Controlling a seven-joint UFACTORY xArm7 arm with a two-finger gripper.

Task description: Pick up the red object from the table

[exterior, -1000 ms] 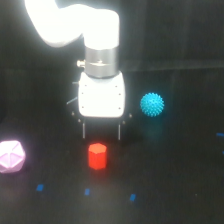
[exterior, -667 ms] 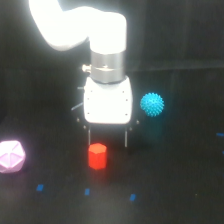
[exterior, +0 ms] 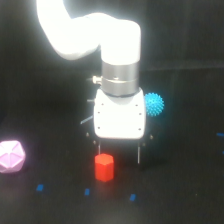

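Observation:
The red object (exterior: 104,167), a small bright red-orange hexagonal block, stands upright on the black table (exterior: 180,200) in the lower middle of the exterior view. My gripper (exterior: 119,152) hangs from the white arm just behind and above it. Its two thin dark fingers (exterior: 138,152) point down and are spread apart, empty. The red block sits in front of the left finger, and I cannot tell whether it lies between the fingers. The gripper body hides part of the table behind it.
A spiky cyan ball (exterior: 153,104) lies behind the gripper toward the exterior view's right, partly hidden by it. A pale pink polyhedron (exterior: 11,156) lies at the exterior view's left edge. Small blue marks (exterior: 40,188) dot the table near the front.
The arm has moved toward the camera and lower, so the gripper looks larger. Its fingers now reach down close to the red block. The red block has moved a little toward the camera; the other objects have not moved.

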